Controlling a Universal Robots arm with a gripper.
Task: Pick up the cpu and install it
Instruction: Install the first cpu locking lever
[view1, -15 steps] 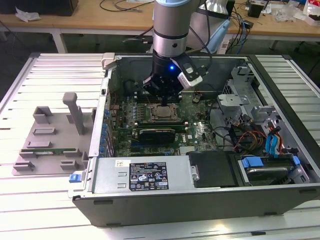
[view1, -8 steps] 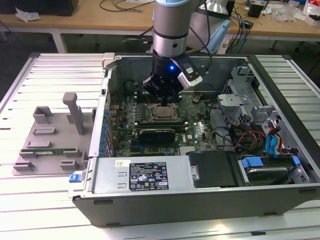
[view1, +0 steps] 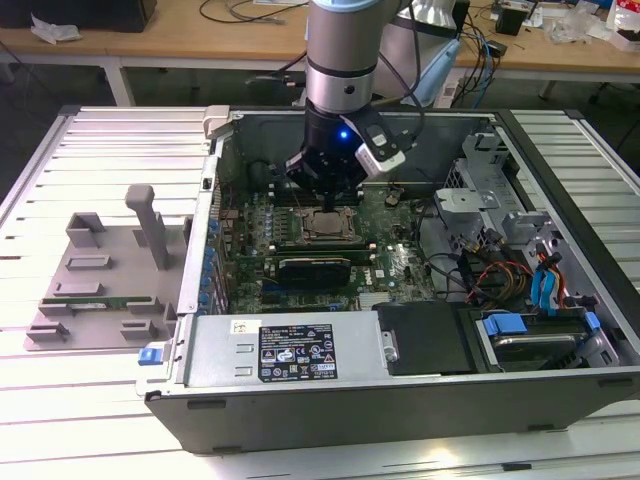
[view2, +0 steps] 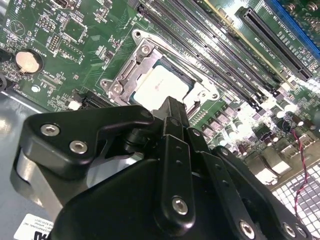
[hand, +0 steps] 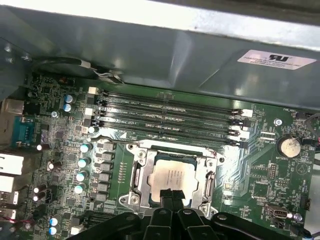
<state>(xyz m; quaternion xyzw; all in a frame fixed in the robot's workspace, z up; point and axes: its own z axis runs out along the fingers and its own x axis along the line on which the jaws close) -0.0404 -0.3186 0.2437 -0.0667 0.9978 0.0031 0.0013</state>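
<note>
The cpu (view1: 322, 222), a small square chip with a silvery top plate, lies flat inside the metal socket frame (hand: 137, 172) on the green motherboard (view1: 395, 255). Both wrist views show the cpu (view2: 155, 85) (hand: 175, 175) seated in the frame, with nothing gripping it. My gripper (view1: 326, 196) hangs just above the socket, its black fingertips (hand: 165, 194) pressed together over the chip's near edge. In the second wrist view the gripper (view2: 172, 105) is shut with nothing in it, and its body hides one corner of the cpu.
The motherboard sits inside an open computer case (view1: 400, 400). Memory slots (hand: 170, 112) run beside the socket. A grey plastic fixture (view1: 100, 280) lies on the slatted table at the exterior view's left. Drive bays and cables (view1: 520, 290) fill the case at the exterior view's right.
</note>
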